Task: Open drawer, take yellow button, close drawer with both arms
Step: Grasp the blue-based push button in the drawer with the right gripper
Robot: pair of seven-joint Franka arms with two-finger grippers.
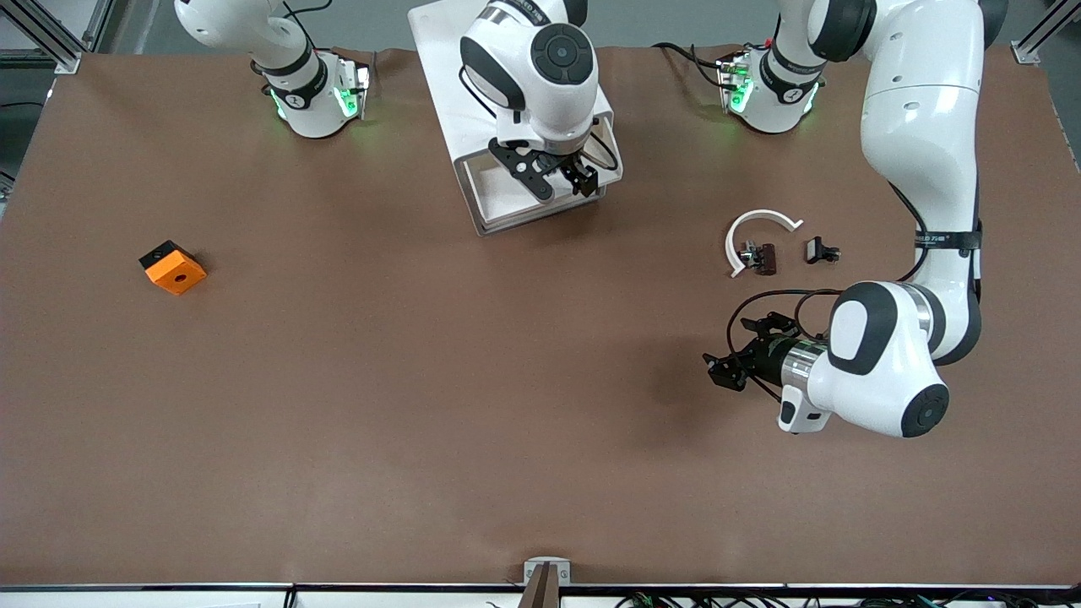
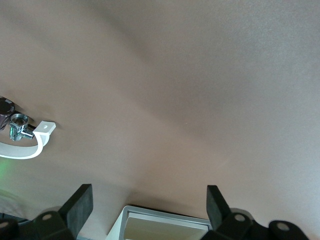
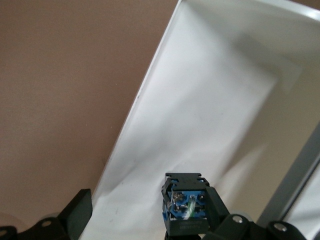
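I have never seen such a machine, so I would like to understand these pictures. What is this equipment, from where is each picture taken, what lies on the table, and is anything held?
These are two white robot arms at a brown table. The large picture looks down from across the table. The other two come from cameras on the arms' wrists.

The right gripper is over the open drawer of a white cabinet. It is open. Its wrist view shows the button in the drawer beside one finger, not clamped.

The left gripper waits open over bare table.

On the table lie an orange block toward the right arm's end, and a white curved strip with small black parts toward the left arm's end.

Nothing is held.
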